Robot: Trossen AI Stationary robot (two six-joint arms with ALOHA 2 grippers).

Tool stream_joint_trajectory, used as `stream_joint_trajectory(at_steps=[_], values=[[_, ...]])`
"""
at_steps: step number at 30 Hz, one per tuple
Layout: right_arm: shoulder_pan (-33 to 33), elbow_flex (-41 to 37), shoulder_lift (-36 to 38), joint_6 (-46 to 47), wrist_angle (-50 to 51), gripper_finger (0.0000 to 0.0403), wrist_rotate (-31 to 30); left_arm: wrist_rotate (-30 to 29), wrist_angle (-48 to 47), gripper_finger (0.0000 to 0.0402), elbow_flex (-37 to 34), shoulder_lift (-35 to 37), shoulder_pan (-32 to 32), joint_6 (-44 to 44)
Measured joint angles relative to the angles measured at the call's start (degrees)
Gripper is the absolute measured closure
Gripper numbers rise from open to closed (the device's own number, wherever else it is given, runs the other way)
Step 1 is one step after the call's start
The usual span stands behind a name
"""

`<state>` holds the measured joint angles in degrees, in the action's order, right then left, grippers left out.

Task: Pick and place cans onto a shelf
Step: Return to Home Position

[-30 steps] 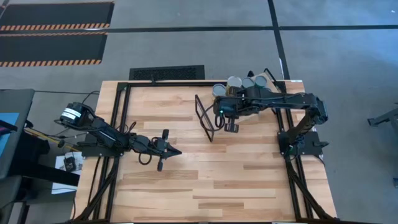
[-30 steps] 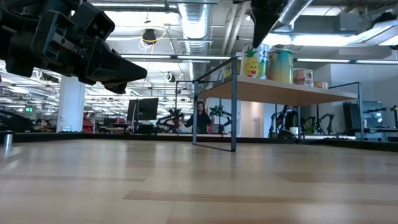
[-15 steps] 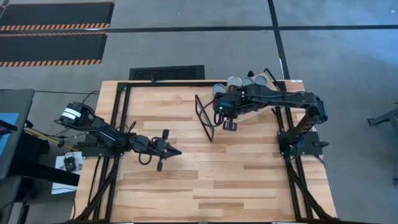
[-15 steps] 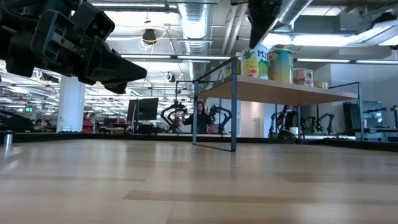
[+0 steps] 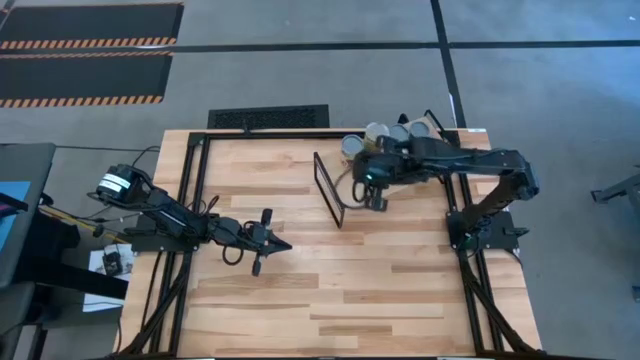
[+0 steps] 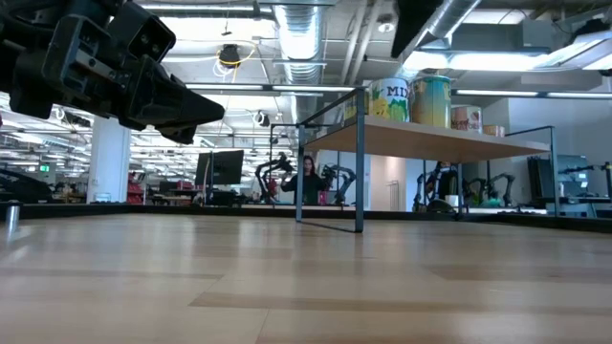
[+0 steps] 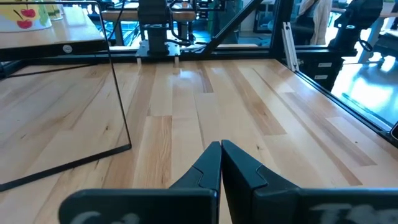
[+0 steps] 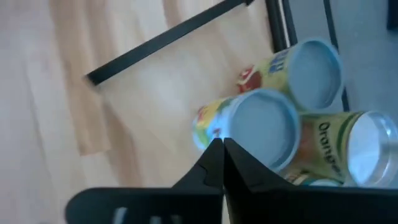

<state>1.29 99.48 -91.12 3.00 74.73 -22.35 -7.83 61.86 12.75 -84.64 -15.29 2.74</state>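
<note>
Job's end at the shelf: the cans (image 5: 375,133) stand upright in a tight cluster on the light-wood shelf (image 6: 430,140), at the far right of the tabletop (image 5: 380,280). At least four silvery tops show from above; the right arm may hide others. The right wrist view shows three tins packed side by side, labels touching, so that more can share the narrow board. They sit back from the open end, where the black frame (image 6: 360,182) lifts the board clear of the table.

The right gripper (image 8: 222,146) hangs above the shelf just beside the nearest tin, its two fingers pressed together and holding nothing. Nothing is between them because every can in view is already set down. With no tin left on the table, the placing looks finished, and what remains is to draw this arm clear without brushing the cluster, a tip-over being the main risk.

The left gripper (image 7: 221,149) waits well apart over the table's left half, fingers together and empty. It points across the bare planks towards the frame, out of the right arm's way.
</note>
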Motion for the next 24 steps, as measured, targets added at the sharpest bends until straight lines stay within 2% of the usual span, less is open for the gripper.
stream_joint_trajectory(at_steps=[3,6,9,14,21,24], values=[[-3.4,-4.9,3.8,1.5,-4.2,0.0392,-0.1,0.6,-0.4,0.0401,0.0,0.0,-0.1,0.1],[-6.9,-13.6,8.5,1.7,-13.9,0.039,0.0,4.0,-0.7,0.0401,0.0,0.0,-0.1,1.8],[-10.2,-23.9,13.3,0.6,-27.6,0.0398,0.7,6.1,-0.9,0.0401,0.0,0.0,-0.1,2.4],[-14.2,-40.3,21.2,-2.8,-51.6,0.039,6.0,8.5,-0.9,0.0401,0.0,0.0,0.6,5.0],[-16.1,-58.0,31.0,-5.5,-72.8,0.0398,5.9,17.8,-5.1,0.0401,0.0,4.9,6.3,5.5],[-15.7,-63.8,35.2,-6.4,-79.1,0.0388,5.8,21.7,-8.6,0.0401,0.0,8.3,9.8,5.3]])
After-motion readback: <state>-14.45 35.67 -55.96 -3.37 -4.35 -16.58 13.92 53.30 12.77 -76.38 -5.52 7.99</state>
